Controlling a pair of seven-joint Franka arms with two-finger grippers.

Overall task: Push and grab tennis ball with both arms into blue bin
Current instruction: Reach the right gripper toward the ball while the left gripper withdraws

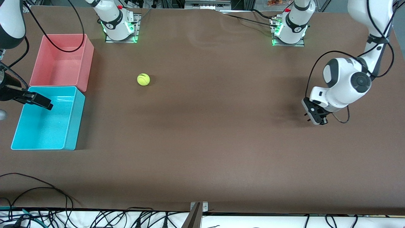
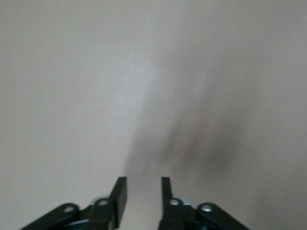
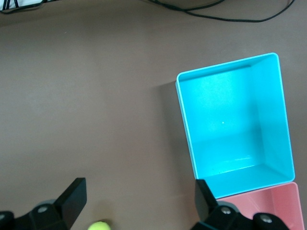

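Table (image 1: 221,152): a wide brown surface is being left bare through its middle, with open room all round the ball; cables are being trailed along the edge nearest the front camera.
Left arm (image 1: 348,80): it is being held over the table at its own end, well apart from the ball and both bins.
Pink bin (image 1: 86,60): it is being kept at the right arm's end, touching the blue bin, farther from the front camera.
Blue bin (image 1: 71,126): it is being kept near the table's edge, its inside showing nothing.
Right gripper (image 1: 41,100): it is being held over the blue bin's rim, fingers spread wide, nothing grasped.
Left gripper (image 2: 144,191): fingers are being held partly apart, nothing between them.
Tennis ball (image 1: 143,79): it is being left on the bare table, apart from the pink bin.
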